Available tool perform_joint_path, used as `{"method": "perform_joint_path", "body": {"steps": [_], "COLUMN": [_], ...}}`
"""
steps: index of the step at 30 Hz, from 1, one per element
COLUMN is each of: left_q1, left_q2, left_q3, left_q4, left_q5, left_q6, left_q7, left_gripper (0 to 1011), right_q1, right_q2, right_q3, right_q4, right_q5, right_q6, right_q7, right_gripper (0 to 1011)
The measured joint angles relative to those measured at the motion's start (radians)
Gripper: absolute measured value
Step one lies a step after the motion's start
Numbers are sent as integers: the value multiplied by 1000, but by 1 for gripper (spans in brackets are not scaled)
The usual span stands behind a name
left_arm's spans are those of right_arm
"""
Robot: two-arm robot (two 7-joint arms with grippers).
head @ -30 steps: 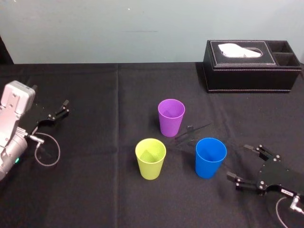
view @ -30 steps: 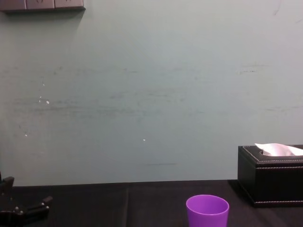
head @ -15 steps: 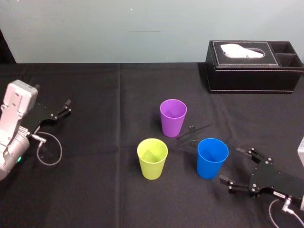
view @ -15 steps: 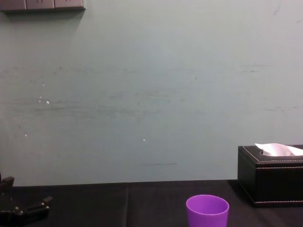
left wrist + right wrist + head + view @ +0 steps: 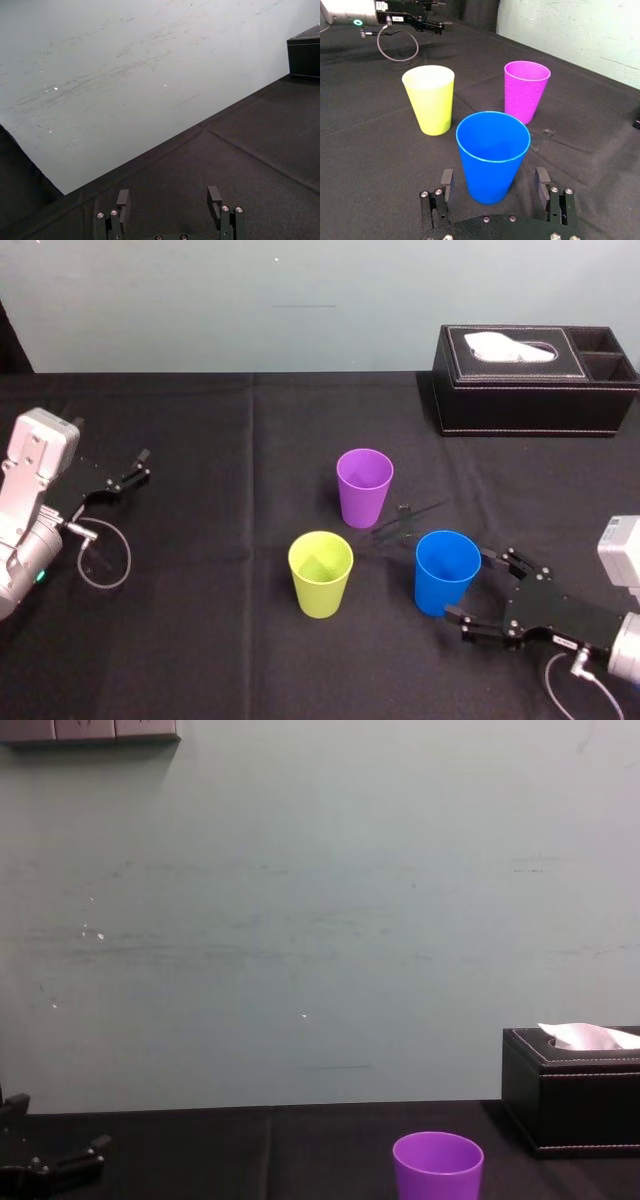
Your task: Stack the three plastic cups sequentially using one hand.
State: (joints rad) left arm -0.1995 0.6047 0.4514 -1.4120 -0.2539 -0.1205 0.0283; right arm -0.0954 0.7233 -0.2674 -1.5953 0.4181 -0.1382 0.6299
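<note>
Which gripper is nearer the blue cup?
Right. The right gripper is at the blue cup, jaws open either side of it; the left gripper sits far off to the left.

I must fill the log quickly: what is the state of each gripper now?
Left gripper: open, empty, parked at the left.
Right gripper: open, blue cup between its fingers, not gripped.

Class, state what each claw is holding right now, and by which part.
Nothing is held. The right claw is open astride the blue cup, low down, not touching; the left claw is open, far left.
</note>
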Motion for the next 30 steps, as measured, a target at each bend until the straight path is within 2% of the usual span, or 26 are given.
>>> {"method": "perform_joint_path", "body": {"steps": [15, 25, 30], "left_q1": [0, 0, 0], "left_q2": [0, 0, 0], "left_q3": [0, 0, 0], "left_q4": [0, 0, 0], "left_q5": [0, 0, 0], "left_q6": [0, 0, 0], "left_q7": [0, 0, 0], "left_gripper": [1011, 1011, 1011], "right_q1": [78, 82, 80], "right_q2": [-42, -45, -44], "right_q3": [-50, -53, -51], "right_q4": [41, 44, 43], "right_q5": [0, 4, 4], "right_q6": [17, 19, 18], "right_q7": [16, 18, 17], "right_gripper": [1003, 1003, 911]}}
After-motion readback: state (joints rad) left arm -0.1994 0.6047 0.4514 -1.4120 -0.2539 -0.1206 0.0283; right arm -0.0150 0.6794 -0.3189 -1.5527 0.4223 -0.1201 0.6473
